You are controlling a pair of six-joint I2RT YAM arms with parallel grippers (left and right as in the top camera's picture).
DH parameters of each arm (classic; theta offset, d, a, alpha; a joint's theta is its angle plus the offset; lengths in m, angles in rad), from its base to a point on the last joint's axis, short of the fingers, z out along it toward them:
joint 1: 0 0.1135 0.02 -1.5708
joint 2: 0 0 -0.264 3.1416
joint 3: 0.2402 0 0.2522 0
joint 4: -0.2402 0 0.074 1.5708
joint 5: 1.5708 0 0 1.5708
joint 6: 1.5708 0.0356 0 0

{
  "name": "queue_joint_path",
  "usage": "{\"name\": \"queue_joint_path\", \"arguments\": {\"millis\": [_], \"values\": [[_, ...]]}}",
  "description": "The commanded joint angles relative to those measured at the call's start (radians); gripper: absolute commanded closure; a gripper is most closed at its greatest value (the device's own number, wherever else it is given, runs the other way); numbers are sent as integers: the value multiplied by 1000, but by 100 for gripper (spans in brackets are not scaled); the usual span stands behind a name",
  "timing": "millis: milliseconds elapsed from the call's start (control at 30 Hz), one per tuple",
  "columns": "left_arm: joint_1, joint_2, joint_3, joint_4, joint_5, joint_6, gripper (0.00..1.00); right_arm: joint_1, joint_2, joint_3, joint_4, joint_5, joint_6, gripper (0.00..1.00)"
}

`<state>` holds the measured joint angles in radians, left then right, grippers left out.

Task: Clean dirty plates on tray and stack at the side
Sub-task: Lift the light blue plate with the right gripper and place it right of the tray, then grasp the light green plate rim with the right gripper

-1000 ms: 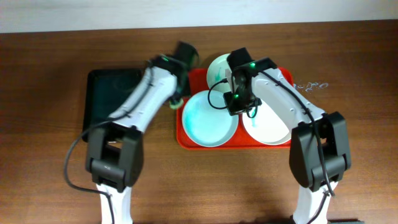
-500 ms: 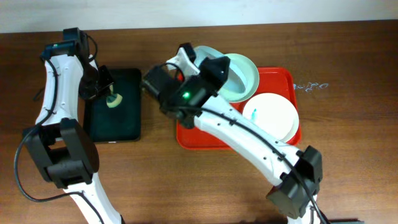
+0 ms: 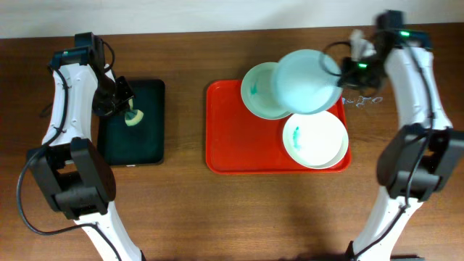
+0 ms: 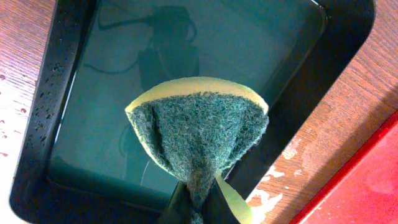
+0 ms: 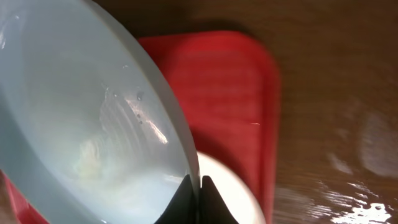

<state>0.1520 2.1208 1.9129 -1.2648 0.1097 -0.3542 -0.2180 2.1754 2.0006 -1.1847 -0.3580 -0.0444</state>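
The left gripper has its jaws pinched on a green sponge over the black tray, at the left of the frame. The right gripper has its jaws clamped on the rim of the light blue plate, held above the upper right of the red tray. The mint plate and white plate lie on that tray. The surface is brown wood, and the white marks on it are unreadable.

My brown wooden desk carries the red tray near its middle, with a black tray apart on my left.
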Motion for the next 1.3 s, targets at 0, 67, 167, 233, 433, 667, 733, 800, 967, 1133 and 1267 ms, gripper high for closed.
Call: {"name": "queue_joint_path", "arguments": {"millis": [0, 67, 167, 233, 433, 667, 733, 800, 967, 1133, 1267], "values": [[-1, 5, -1, 0, 14, 20, 100, -178, 71, -13, 17, -101, 47, 96], [-2, 5, -1, 0, 14, 20, 100, -303, 108, -13, 60, -101, 107, 96], [-2, 5, -1, 0, 14, 20, 100, -412, 133, -13, 110, -37, 106, 96], [-2, 5, -1, 2, 14, 20, 100, -446, 145, -20, 132, 70, 106, 96], [-12, 5, -1, 14, 14, 20, 100, -429, 158, -36, 164, 82, 105, 76], [-19, 5, -1, 18, 14, 20, 100, -383, 14, -6, 92, -71, 61, 43], [-20, 5, -1, 21, 14, 20, 100, -286, -32, -6, 95, -309, -83, 42], [-25, 5, -1, 22, 15, 31, 100, -172, -25, -6, 92, -324, -152, 37], [-74, 6, -1, 24, 14, 58, 100, 161, 55, -10, 191, -64, -157, 7], [-122, 6, -1, 27, 14, 58, 100, 265, 154, -11, 289, 183, 87, 31], [-156, 6, -1, 34, 14, 58, 100, 262, 202, -13, 283, 183, 87, 49]]}}
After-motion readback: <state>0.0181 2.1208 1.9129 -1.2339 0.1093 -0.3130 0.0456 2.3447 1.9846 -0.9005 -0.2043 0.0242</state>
